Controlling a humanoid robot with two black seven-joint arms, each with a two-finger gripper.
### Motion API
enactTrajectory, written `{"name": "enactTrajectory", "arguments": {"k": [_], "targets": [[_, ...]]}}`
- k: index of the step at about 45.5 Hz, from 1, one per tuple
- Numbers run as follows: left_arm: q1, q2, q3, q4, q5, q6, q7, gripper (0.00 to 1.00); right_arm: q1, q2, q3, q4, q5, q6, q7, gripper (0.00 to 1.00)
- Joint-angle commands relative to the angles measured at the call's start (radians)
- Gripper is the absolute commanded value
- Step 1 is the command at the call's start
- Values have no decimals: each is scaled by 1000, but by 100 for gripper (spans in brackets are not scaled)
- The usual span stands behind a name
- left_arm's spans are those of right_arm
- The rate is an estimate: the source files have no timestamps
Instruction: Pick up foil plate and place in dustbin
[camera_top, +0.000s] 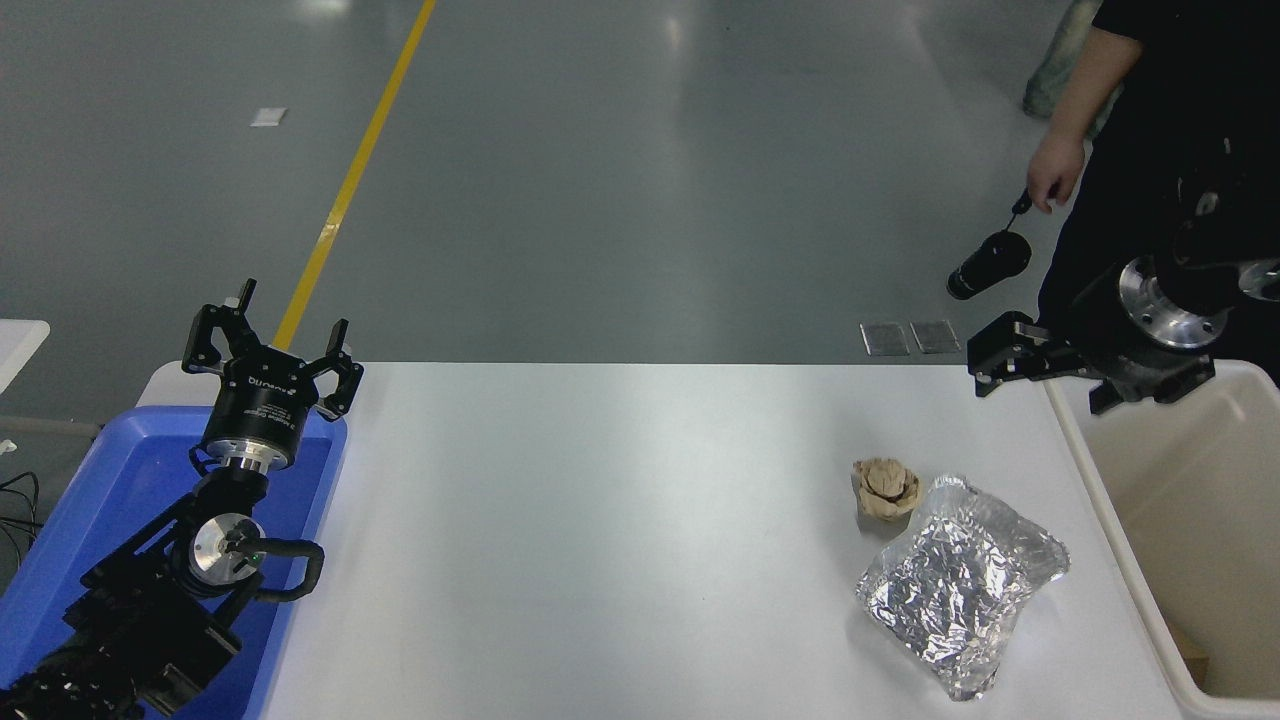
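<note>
Still at the first step, by the look of things: nothing picked up yet

Nearest, at about 5 o'clock on the table, foil plate lying crumpled and free, untouched by either tool. Touching or just beside its far-left corner, a small tan paper ball; cannot tell which. Just right of the plate, the dustbin, its near-left rim close by; deep cream walls mostly bare, with only a small brownish scrap showing low in the near corner, too little seen to name

At 8 o'clock, blue tray under the parked left arm, nothing to be seen on its bare floor; left tool above its far end, fingers spread wide, grasping nothing

Farther out at 2 o'clock, right tool over the dustbin's far-left corner, well apart from the plate, fingers spread and empty

Next move, as judged: bring the right tool back toward 5 o'clock and down over the plate, steering clear of the paper ball, close on a raised edge of the rim, lift, then carry a short way right over the dustbin. Thin foil likely to crush or slip, so a firm bite on the rim called for

Beyond the table at 1 o'clock, a person's hand dangling a dark cylinder by its strap
</note>
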Motion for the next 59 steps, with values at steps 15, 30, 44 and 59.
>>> {"name": "enactTrajectory", "arguments": {"k": [15,30,44,59], "targets": [[-1,0,0,0,0,0,0,98,-298,-152,58,-7,10,-162,0,100],[-1,0,0,0,0,0,0,98,-542,-170,183,-38,11,-335,0,100],[-1,0,0,0,0,0,0,98,-624,-196,297,-72,11,-349,0,100],[-1,0,0,0,0,0,0,98,-746,-195,372,-124,14,-429,0,100]]}}
